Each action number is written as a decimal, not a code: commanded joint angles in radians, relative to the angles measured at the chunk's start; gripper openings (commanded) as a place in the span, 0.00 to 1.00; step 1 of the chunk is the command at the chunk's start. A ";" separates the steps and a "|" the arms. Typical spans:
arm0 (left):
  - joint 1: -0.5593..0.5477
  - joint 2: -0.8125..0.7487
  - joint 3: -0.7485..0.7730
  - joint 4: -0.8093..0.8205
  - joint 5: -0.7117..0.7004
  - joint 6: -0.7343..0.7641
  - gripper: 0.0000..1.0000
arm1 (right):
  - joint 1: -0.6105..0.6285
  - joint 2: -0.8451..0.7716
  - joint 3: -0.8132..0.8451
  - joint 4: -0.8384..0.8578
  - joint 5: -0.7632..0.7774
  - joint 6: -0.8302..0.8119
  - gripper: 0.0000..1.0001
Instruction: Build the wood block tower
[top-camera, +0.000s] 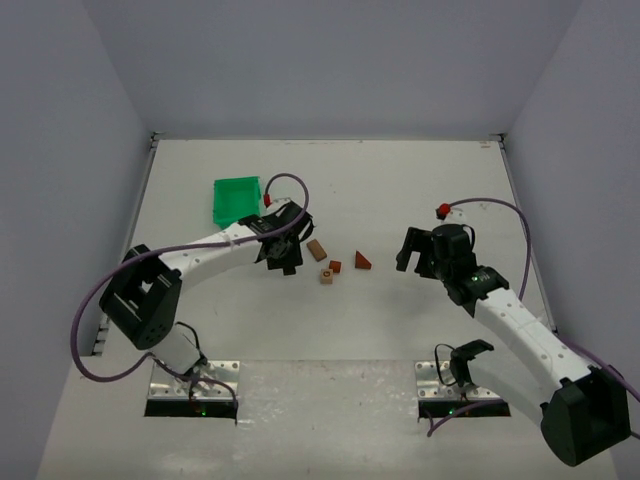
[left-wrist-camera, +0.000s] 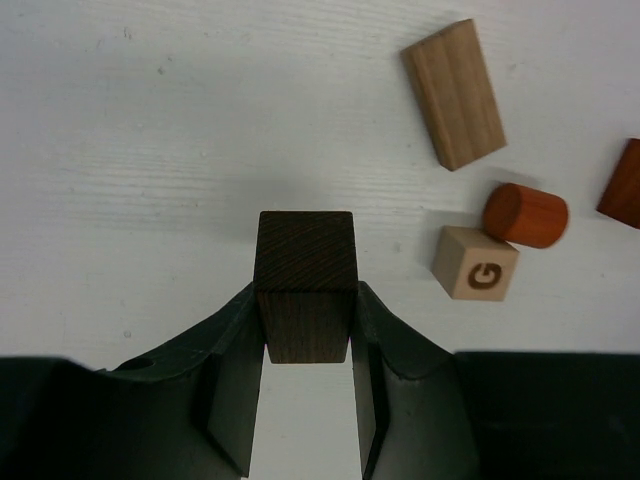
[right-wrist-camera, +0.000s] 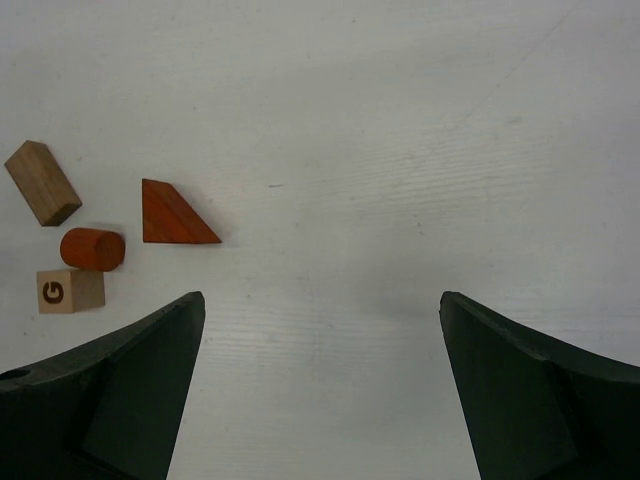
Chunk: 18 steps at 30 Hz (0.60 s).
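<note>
- Looking through the left wrist camera, you find the left gripper (left-wrist-camera: 305, 300) clamped narrowly on a dark brown block (left-wrist-camera: 305, 250); its lower end sticks out past the fingertips (left-wrist-camera: 235, 380), but you cannot tell whether it touches the table (left-wrist-camera: 150, 120)
- From the top camera that block is hidden under the gripper, and the loose pieces are small there, but you can make out their shapes and colours
- At the right edge of the left wrist picture, the reddish wedge (right-wrist-camera: 175, 215) is cut off to a sliver
- The dark block's visible length runs along the fingers, sticking out past their tips
- Your right gripper (right-wrist-camera: 320, 310) stands wide open and holds nothing, well to the right of the pieces
- The pieces lie singly on the table between the two arms, near the left gripper
- The tan bar (left-wrist-camera: 454, 95) lies flat, its long axis slanted across both wrist pictures
- The reddish cylinder (left-wrist-camera: 526, 214) lies on its side just beside the G cube (left-wrist-camera: 475, 263); you cannot tell whether they touch
- The wedge lies on a triangular face, its sharp end pointing toward the right arm's side
- The green bin (top-camera: 237, 198) sits behind the left gripper
</note>
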 joint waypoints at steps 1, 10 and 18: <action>0.043 0.095 0.085 0.013 0.069 0.039 0.00 | -0.004 -0.022 0.009 0.041 0.092 -0.025 0.99; 0.106 0.151 0.109 0.014 0.112 0.103 0.00 | -0.004 -0.021 0.007 0.045 0.049 -0.026 0.99; 0.137 0.216 0.125 0.012 0.180 0.151 0.01 | -0.005 0.003 0.014 0.044 0.041 -0.027 0.99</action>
